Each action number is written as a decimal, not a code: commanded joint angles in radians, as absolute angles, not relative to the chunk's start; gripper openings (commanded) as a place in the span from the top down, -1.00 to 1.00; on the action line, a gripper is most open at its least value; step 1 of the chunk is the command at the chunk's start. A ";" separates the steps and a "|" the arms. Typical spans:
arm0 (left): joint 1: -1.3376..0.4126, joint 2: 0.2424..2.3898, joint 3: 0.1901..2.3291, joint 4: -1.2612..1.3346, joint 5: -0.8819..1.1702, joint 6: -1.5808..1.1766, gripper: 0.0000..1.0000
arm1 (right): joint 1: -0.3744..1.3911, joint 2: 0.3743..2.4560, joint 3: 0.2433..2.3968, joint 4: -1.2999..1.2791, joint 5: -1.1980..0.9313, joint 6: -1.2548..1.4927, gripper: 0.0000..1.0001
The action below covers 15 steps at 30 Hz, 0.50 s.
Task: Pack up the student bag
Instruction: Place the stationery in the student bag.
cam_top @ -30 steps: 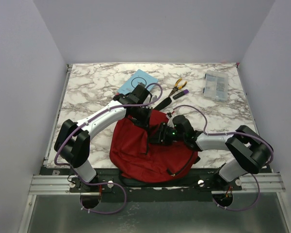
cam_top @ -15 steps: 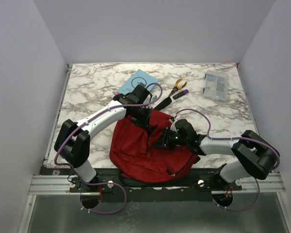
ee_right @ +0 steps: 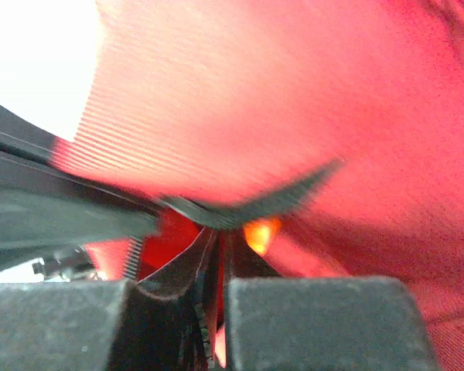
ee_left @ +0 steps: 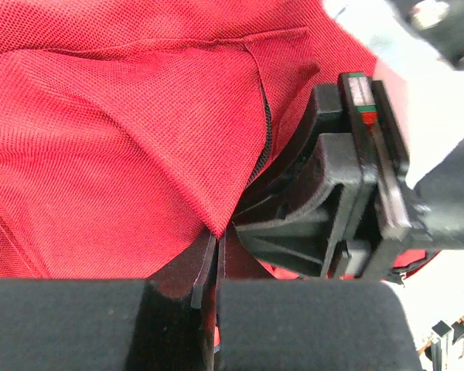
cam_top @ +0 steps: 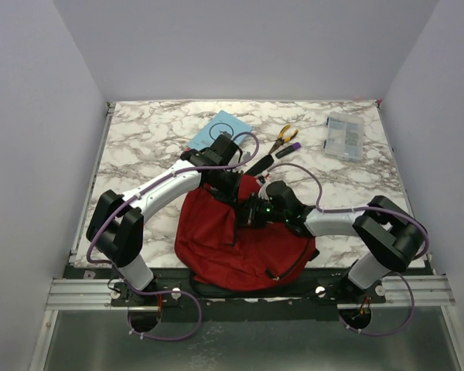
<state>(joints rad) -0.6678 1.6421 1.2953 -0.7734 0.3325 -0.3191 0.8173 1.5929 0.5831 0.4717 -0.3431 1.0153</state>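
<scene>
Student bag (cam_top: 213, 239): left claw (ee_left: 217, 236) clamps its fabric, right claw (ee_right: 216, 239) is shut at its zip, arms bent inward.

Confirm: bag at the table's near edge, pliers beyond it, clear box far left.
Not quite: the top view shows the box far right, not left. The bag does lie at the table's near edge, pliers beyond it.

The backpack (cam_top: 216, 232) is matt dark red cloth with a fine, grainy weave and a black zip (ee_left: 264, 131), the worktop (cam_top: 155, 139) is smooth with a marble pattern, and the box (cam_top: 345, 136) near its far right corner is clear plastic.
</scene>
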 commanded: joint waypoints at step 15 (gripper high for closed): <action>-0.667 1.612 1.319 -0.761 0.359 -0.320 1.00 | 0.822 1.531 0.682 0.285 -0.168 0.918 0.76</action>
<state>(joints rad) -0.6548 1.6417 1.2964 -0.7650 0.3035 -0.3153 0.8238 1.5982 0.6952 0.3859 -0.2455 0.9649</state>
